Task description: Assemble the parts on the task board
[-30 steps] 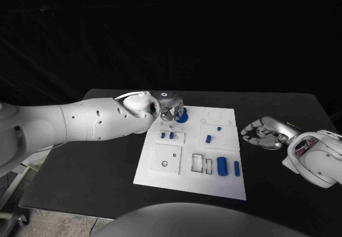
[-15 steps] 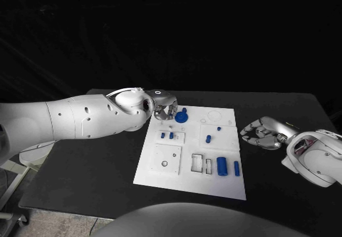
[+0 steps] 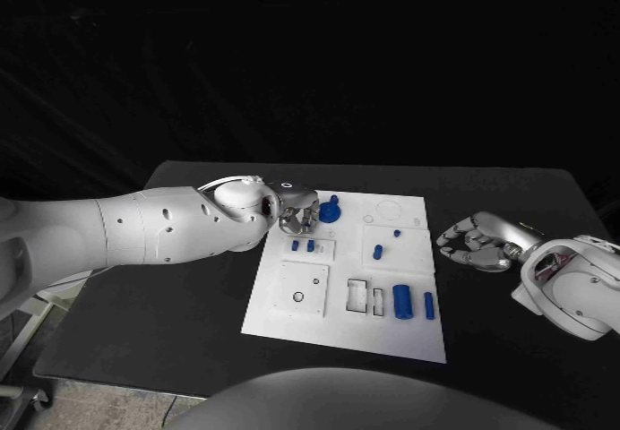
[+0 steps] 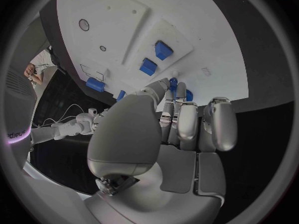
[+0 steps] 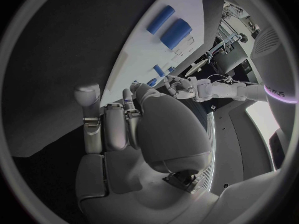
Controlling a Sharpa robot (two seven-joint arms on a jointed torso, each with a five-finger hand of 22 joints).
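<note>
The task board [image 3: 403, 339] lies in the middle of the black table [image 3: 168, 313], reaching from near the table's front edge toward its far edge.

The left hand [image 3: 298, 205] hovers over the board's far left corner with its fingers [image 4: 189, 122] drawn close together and pointing down at the board; the wrist view shows a small blue piece between them. Just beside that hand, toward the far edge of the board, sits a round blue part [image 3: 331, 213] with a short stem. Below the hand, on a small raised plate along the left side of the board, stand two small blue pegs [image 3: 303, 244]. Further along the board's middle there is a blue peg [image 3: 377, 253] with a smaller blue piece [image 3: 397, 234] just beyond it.

Near the board's front right corner lie a thick blue cylinder [image 3: 403, 301] and a thin blue bar [image 3: 429, 306], side by side but apart, next to two empty rectangular slots [image 3: 365, 296]. A square plate with a hole [image 3: 301, 289] occupies the front left part of the board.

The right hand [image 3: 478, 244] rests off the board, over the table near its right edge, fingers curled inward and holding nothing.
</note>
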